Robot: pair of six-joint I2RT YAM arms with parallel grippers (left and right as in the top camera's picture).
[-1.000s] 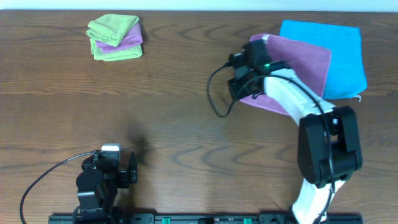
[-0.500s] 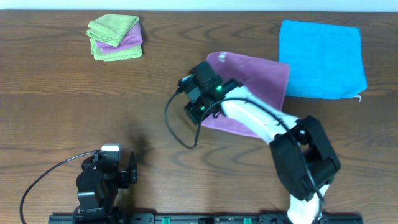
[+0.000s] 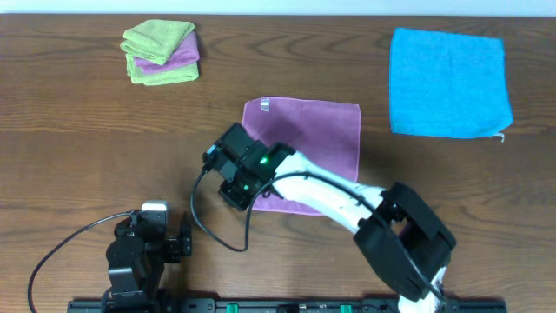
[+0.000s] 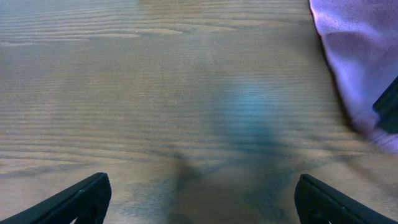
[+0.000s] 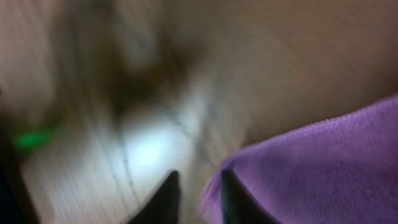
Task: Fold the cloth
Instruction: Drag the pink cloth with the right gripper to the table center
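Observation:
The purple cloth [image 3: 314, 139] lies spread on the table's middle, its white tag [image 3: 265, 105] at the far left corner. My right gripper [image 3: 233, 180] is at the cloth's near left corner, low over the wood. In the blurred right wrist view its fingers [image 5: 198, 196] stand close together with the cloth's edge [image 5: 323, 168] released at the right finger. My left gripper [image 3: 176, 241] is open and empty at the near left. In the left wrist view it [image 4: 202, 199] hovers over bare wood, with the cloth [image 4: 357, 56] at the upper right.
A bright blue towel [image 3: 447, 81] lies flat at the far right. A stack of lime-green and purple folded cloths [image 3: 162, 52] sits at the far left. A black cable [image 3: 217, 235] loops from the right wrist over the table.
My right gripper has dragged the purple cloth leftward and nearer, off the blue towel to the table's middle. The left arm has not moved.

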